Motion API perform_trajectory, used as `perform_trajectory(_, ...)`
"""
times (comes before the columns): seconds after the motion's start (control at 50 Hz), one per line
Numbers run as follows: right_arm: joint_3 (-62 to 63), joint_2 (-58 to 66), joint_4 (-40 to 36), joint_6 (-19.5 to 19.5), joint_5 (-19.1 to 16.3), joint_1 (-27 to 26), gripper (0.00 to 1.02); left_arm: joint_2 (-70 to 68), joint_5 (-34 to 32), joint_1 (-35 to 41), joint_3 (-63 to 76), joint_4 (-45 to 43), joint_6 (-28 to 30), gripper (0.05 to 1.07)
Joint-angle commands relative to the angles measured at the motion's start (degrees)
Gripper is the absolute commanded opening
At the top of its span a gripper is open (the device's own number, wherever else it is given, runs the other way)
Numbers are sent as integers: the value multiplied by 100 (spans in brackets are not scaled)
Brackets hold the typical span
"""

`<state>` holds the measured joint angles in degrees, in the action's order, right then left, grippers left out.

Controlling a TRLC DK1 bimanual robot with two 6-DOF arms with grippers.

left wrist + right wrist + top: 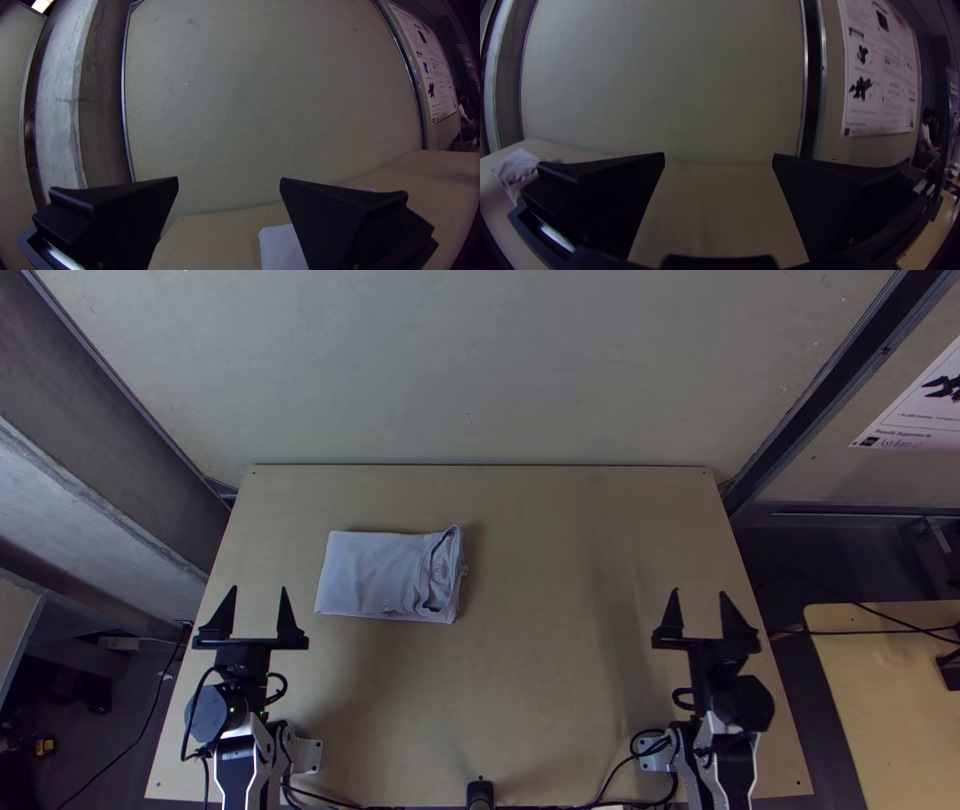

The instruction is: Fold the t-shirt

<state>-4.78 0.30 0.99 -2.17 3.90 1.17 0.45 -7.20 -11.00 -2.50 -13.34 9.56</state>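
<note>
T-shirt (pixel 378 570) has the left gripper (pixel 259 590) near its left side, fingers wide apart. The right gripper (pixel 699 592) is well off to its right, wide open too. The shirt lies folded small on the table (pixel 560 680), wrinkly at its right end. Behind it stands a wall (pixel 470 370).

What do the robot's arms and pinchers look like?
Each arm has silvery-white links with black joints and loops of black cable. The left gripper and the right gripper are both black, each with two wide, flat fingers that look like pointy triangles from above. Small green lights glow on the left arm.
</note>
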Motion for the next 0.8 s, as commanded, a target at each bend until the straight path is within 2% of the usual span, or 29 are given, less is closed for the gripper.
perform_trajectory(0.0, 469, -56, 59, 33, 58, -178, 99, -62, 26, -16, 277, 359, 81, 103)
perform_trajectory(0.08, 442, 41, -135, 156, 49, -407, 99, -27, 87, 19, 233, 1326, 186, 103)
perform_trajectory(0.14, 442, -12, -126, 305, 32, -539, 99, 96, 210, -42, 241, 1308, 186, 103)
perform_trajectory(0.78, 442, -47, -117, 279, 23, -512, 99, -45, 210, -60, 241, 1290, 169, 103)
